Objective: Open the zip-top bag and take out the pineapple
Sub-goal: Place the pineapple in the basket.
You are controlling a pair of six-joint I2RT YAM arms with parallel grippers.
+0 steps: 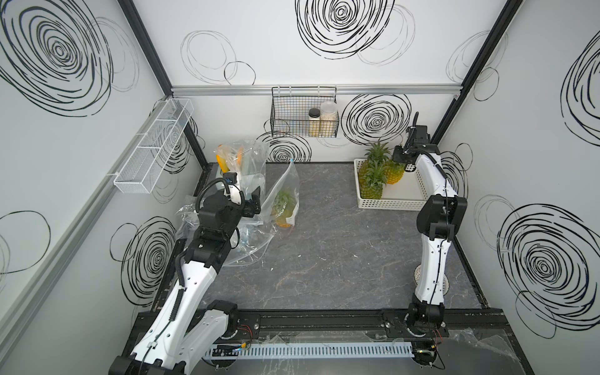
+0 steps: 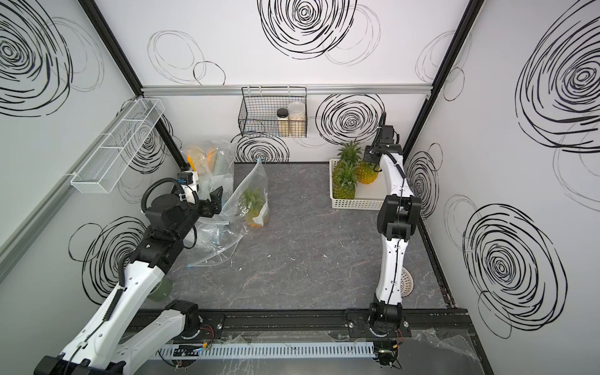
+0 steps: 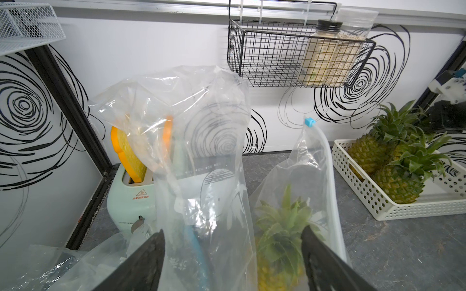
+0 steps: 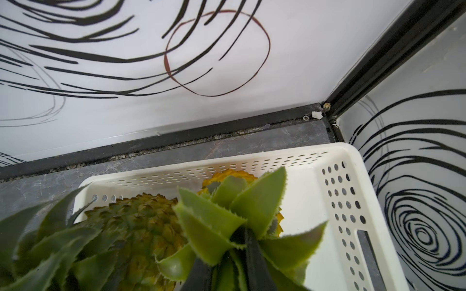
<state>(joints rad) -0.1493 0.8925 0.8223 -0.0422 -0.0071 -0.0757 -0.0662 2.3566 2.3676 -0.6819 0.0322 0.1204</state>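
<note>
Left gripper (image 1: 256,201) with jaws spread wide and nothing clamped, just beside the zip-top bag (image 1: 287,185) on the left of the table. Bagged pineapple (image 1: 285,212) upright inside, crown up; blue slider (image 3: 309,122) at the bag's top corner. Right gripper (image 4: 227,264) at far right, jaws closed on the crown leaves of a yellow pineapple (image 1: 396,175) in the white basket (image 1: 389,204), next to two greener pineapples (image 1: 370,188). Loose clear bags (image 1: 246,162) and mint toaster (image 3: 126,199) in the far left corner.
</note>
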